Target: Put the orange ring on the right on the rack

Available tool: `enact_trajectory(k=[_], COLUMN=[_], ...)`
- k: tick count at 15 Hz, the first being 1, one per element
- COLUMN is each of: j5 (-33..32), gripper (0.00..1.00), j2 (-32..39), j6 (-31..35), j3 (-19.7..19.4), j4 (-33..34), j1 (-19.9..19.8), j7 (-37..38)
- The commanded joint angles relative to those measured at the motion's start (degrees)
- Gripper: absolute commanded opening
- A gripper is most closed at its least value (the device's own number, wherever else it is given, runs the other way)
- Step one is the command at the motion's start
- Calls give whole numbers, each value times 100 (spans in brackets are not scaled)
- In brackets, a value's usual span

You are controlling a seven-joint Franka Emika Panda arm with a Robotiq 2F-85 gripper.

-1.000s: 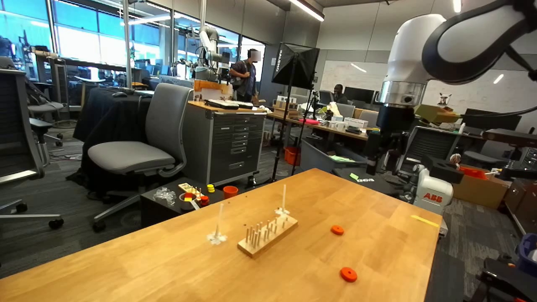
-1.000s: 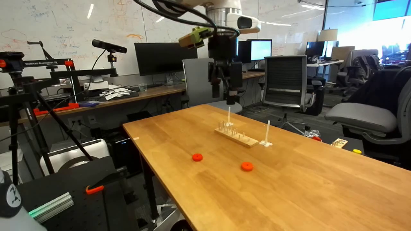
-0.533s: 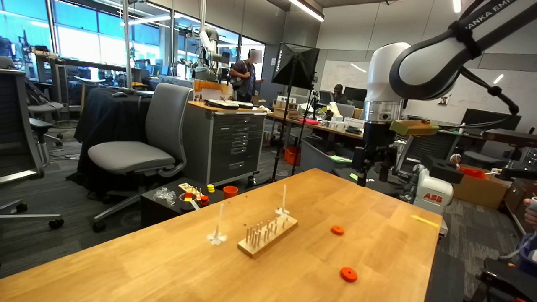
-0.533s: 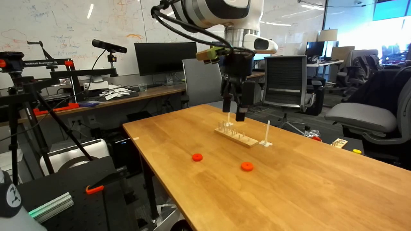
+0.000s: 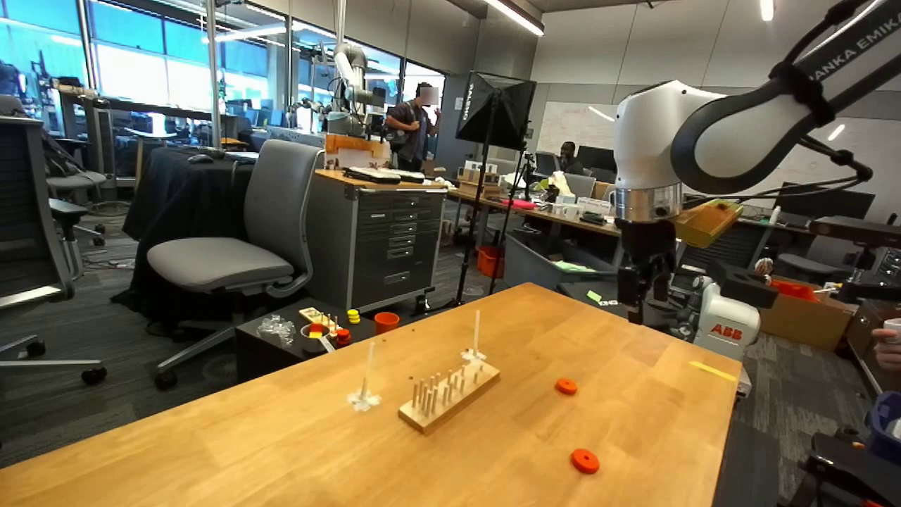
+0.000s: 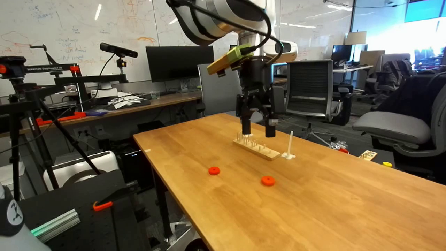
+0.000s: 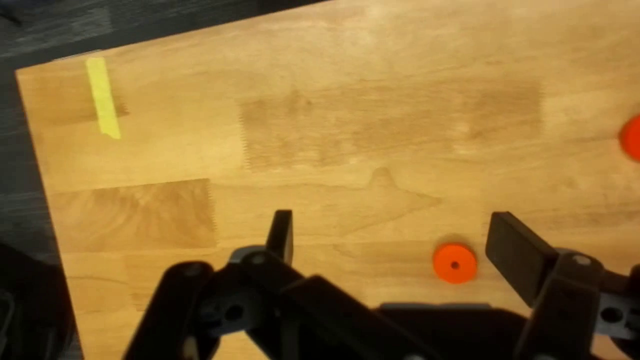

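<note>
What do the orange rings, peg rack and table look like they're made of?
Orange rings: probably smooth, matte plastic, given the even colour; painted wood possible.
Peg rack: likely bare wood, from its pale, dull tan look; grain too small to see.
Table: wood, with visible grain and zigzag joints; perhaps varnished, from its sheen.

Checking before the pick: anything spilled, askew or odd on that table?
Nothing spilled or damaged that I can see; each orange ring lies flat. One oddity: each thin pale stand by the rack rises from a ragged whitish patch, perhaps makeshift fixing.
</note>
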Motion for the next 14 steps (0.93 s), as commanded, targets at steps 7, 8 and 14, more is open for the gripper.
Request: enact_trajectory(k=[7, 8, 14], j5=[-1133, -1370, -813], gripper=[100, 100, 100], j2=[-278, -334, -278], j6=[208, 328, 1568], j3=[-37, -22, 188], j4=[-314, -383, -733], j1=[168, 186, 126], j7=[-142, -157, -1340])
